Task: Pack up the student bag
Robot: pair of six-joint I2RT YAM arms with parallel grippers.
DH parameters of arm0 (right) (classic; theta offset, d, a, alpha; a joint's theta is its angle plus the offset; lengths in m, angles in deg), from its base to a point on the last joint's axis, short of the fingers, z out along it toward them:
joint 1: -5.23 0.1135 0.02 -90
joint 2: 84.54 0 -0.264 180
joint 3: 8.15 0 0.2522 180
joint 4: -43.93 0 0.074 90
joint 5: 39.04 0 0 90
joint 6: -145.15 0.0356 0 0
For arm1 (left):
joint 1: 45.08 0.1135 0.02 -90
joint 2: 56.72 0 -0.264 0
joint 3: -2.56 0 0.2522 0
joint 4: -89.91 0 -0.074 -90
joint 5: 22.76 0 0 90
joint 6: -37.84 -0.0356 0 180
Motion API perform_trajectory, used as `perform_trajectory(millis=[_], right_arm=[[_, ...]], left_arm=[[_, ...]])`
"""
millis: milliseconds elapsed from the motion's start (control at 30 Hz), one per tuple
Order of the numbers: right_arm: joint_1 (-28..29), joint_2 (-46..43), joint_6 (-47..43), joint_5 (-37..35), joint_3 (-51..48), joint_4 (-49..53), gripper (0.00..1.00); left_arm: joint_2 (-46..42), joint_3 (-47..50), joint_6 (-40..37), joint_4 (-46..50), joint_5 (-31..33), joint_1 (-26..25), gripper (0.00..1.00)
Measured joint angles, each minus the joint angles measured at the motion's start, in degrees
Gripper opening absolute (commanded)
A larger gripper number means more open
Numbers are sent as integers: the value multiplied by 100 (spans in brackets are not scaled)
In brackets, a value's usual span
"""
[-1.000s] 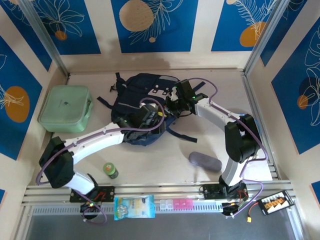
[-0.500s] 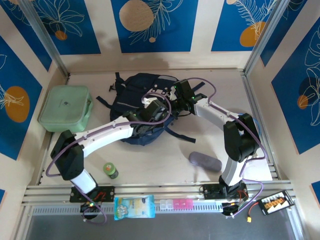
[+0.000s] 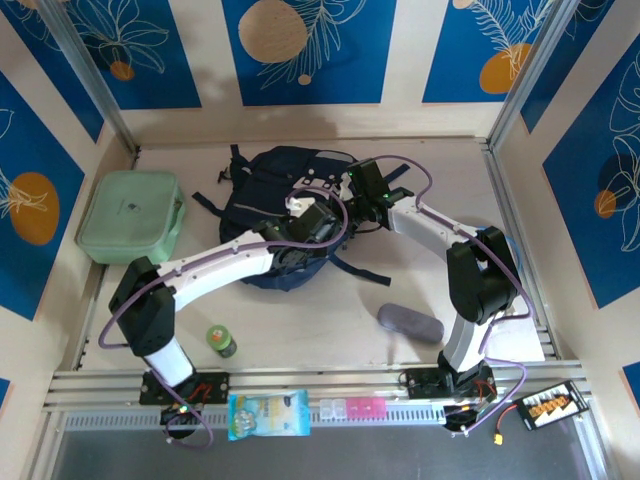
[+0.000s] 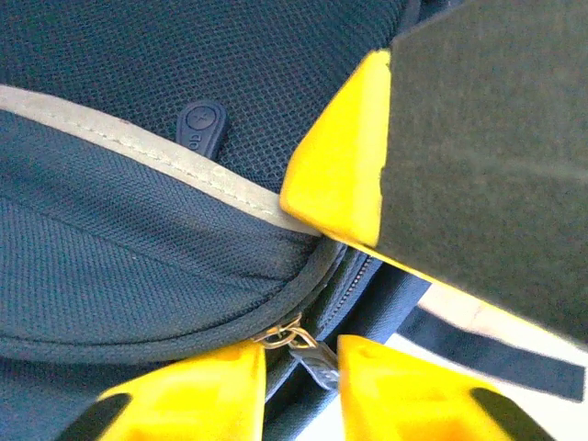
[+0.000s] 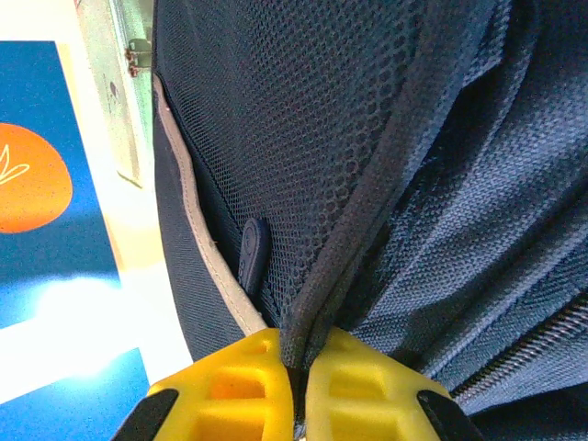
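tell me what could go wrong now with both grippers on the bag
1. The zip pull sits only at the tips of the left gripper; it could slip out when pulled.
2. The right gripper pinches just a thin piped seam of the student bag; that hold may give, letting the bag slide.

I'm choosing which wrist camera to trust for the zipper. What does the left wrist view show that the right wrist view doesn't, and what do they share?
Left wrist view: a zipper pull sits in the gap between the left claw's fingertips, gripped or not I can't tell, and a black strap crosses the lower right. Right wrist view: the right claw is shut on a raised seam of the backpack, with a blue wall panel at left. Both: navy mesh fabric, grey trim and a dark rubber tab.
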Motion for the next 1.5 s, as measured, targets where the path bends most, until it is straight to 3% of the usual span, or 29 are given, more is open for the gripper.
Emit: perform_trajectory(millis=[133,167,233,500,833,933,1100,1500], right_arm=[[15,31,0,2,0,-48,1],[15,35,0,2,0,-46,1],[15,35,0,2,0,-61,1],[15,35,2,7,0,-83,1],[15,35,2,26,0,-129,1],[15,35,2,44,0,-146,1],[15,35,2,52,0,-173,0],[4,35,2,50,-11,-175,0]], left_arm=[[11,-9,42,81,72,-24,13],[11,-9,42,101,90,-28,15],[9,-9,48,127,138,-33,28],[9,-9,-7,188,267,-33,33],[-7,7,-332,-9,146,-33,53],[-33,33,-326,-59,140,-33,54],[13,-61,-269,146,297,-33,44],[138,-168,-94,352,503,-28,5]])
